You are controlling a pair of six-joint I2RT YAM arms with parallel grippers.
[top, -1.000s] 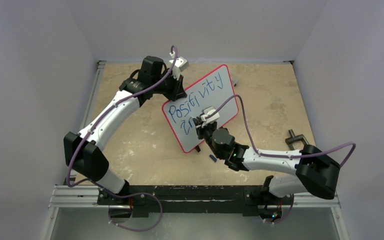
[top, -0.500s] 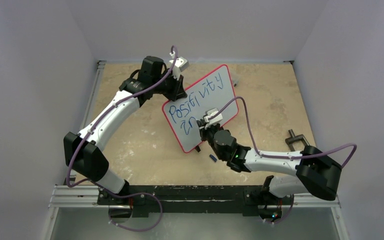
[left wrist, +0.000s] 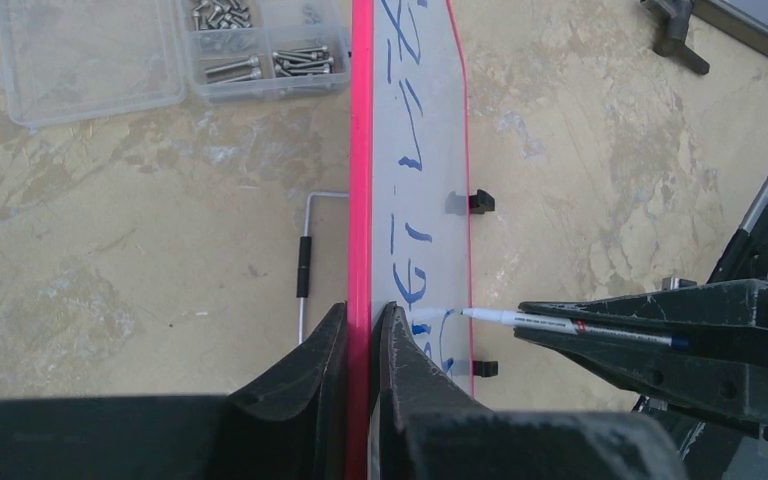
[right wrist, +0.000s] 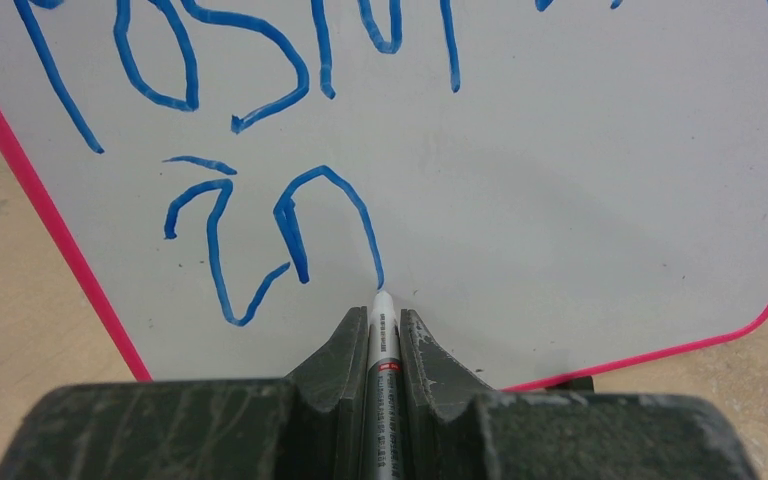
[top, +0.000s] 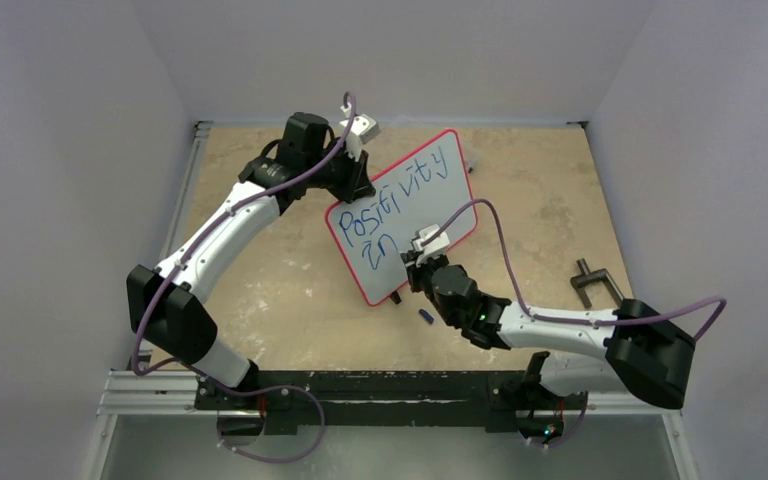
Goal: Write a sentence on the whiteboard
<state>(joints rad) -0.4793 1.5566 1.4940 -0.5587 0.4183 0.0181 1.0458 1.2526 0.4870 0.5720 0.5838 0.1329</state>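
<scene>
The whiteboard [top: 400,215] stands propped up near the middle of the table [top: 290,290]. In the top view its long axis runs from 8 o'clock to 2 o'clock. Its red frame rests on 2 black clip feet [left wrist: 480,202]. There are 2 rows of blue writing on it: the upper reads roughly "Positivity" and the lower is a short pair of letters.

The left gripper [top: 356,186] is at 10 o'clock from the board's centre. Its wrist view shows the fingers pressed together on the red frame, one on each face of the board [left wrist: 420,120].

The right gripper [top: 422,256] comes in from 5 o'clock. Its fingers pinch a thin white marker [right wrist: 381,345] lengthwise, and the tip meets the white surface [right wrist: 560,200] at the foot of the last blue stroke.

Farther out, a small blue cap [top: 425,317] lies on the table at 6 o'clock of the board. A black clamp handle [top: 590,280] sits at 4 o'clock, well apart. Behind the board, the left wrist view shows an L-shaped hex key [left wrist: 305,262] and a clear box of screws [left wrist: 170,50].
</scene>
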